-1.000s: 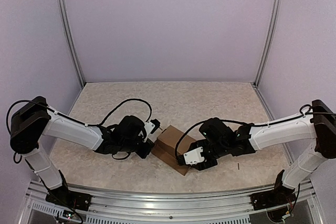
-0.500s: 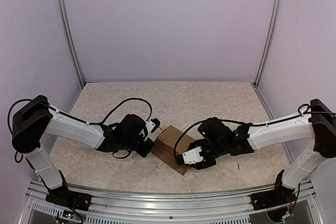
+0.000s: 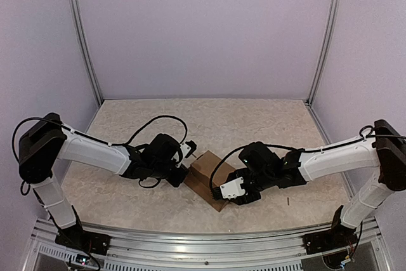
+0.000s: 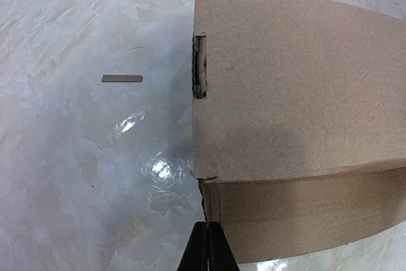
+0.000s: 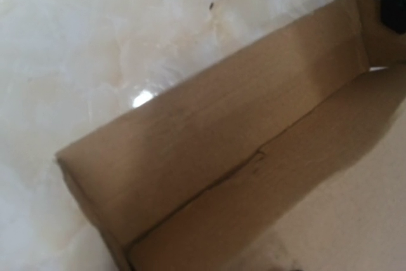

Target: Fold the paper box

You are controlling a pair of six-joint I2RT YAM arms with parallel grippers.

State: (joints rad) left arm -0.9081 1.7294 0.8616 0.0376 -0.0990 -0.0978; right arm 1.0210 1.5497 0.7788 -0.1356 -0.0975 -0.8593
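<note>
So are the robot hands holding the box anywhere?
Can't tell. The left gripper is shut at a corner of the paper box; the right gripper hides its hold.

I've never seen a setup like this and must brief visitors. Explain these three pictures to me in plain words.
Two white-and-black robot arms sit at a mottled beige tabletop. The wide picture looks down from above and behind them; the other two come from cameras on each wrist. Between the arms lies a plain brown cardboard box, partly folded. The left hand is shut, its tips at a corner seam of the box. The right hand sits at the box's near side; whether it grips is unclear. A small flat grey strip lies near the box.
</note>
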